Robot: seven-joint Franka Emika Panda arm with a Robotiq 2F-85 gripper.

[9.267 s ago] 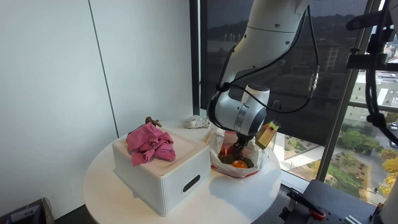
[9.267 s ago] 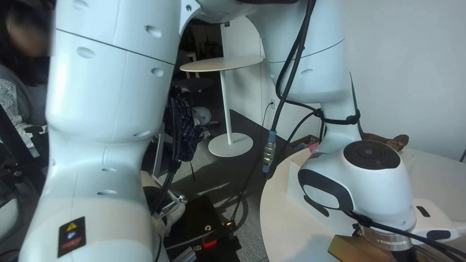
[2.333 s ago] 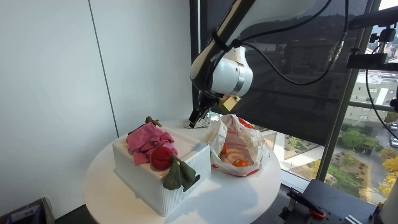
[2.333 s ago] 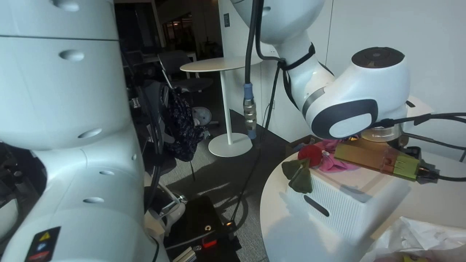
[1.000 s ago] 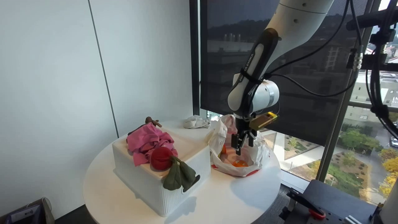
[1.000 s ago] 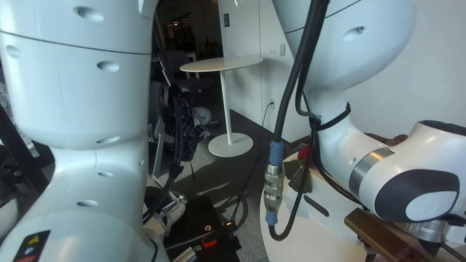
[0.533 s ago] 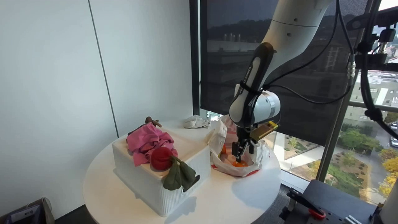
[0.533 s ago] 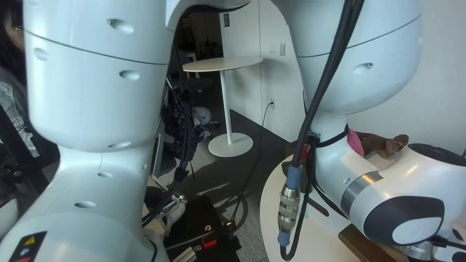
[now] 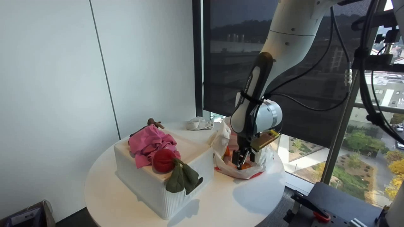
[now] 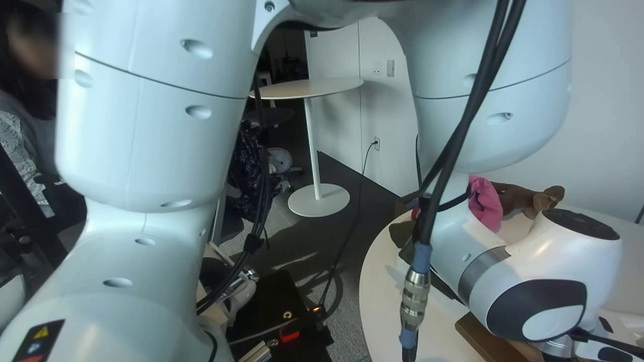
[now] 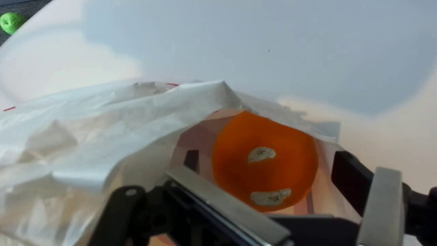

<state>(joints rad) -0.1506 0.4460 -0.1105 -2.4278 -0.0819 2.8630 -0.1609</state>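
Wrist view, centre: I count one round orange object point(image 11: 266, 175) inside one crumpled white plastic bag point(image 11: 112, 136); my two-fingered black gripper point(image 11: 272, 170), spread wide, grips nothing.

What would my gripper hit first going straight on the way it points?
Probably the orange round object inside the white bag, straight ahead of the open gripper; how near is unclear.

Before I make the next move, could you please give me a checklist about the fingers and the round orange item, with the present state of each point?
1. Fingers open: ok.
2. Round orange item between them in the wrist view: ok.
3. Item uncovered: not ok, plastic bag hides part of its edge there.
4. Fingers clear of the bag: cannot tell.
5. Red toy vegetable away from the fingers: ok, on the white box.
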